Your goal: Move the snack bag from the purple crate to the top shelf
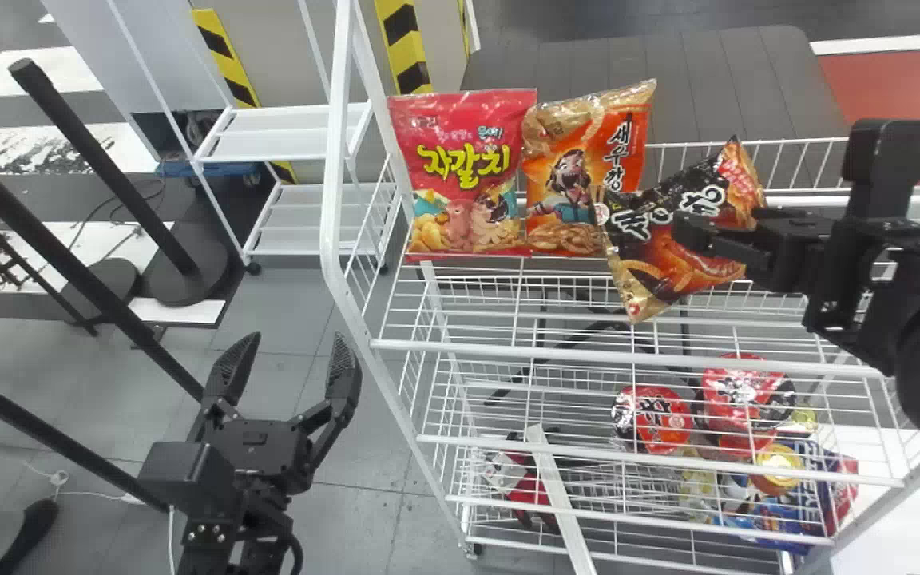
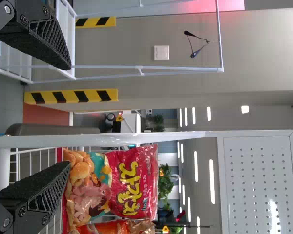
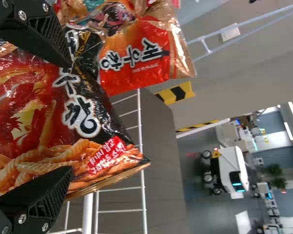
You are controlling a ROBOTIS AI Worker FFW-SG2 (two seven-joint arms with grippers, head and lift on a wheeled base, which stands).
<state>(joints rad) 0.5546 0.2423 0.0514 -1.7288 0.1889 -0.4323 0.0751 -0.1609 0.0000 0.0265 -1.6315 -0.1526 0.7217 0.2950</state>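
On the white wire rack, the top shelf (image 1: 508, 350) held a pink-red snack bag (image 1: 460, 192) at the left and an orange snack bag (image 1: 584, 152) beside it, both upright. The task's black snack bag (image 1: 644, 247) was at top-shelf level, to the right of the orange one, tilted and overlapping its lower right side; I couldn't tell whether the wires bore its full weight.

My right end effector (image 3: 71, 117) was at the black bag's right side, its two flat fingers spread wide, with the bag reaching between and beyond them; it had no clamp on the bag. My left end effector (image 1: 297, 335) was idle at the left of the rack, its fingers also apart.

I judged the carrying done and the placing nearly so. What remained, as I saw it, was to make sure the bag stood steady, perhaps nudge it straighter, and draw the right arm back without brushing it. Leaning as it was, the soft bag could have slumped or slid towards the near edge.
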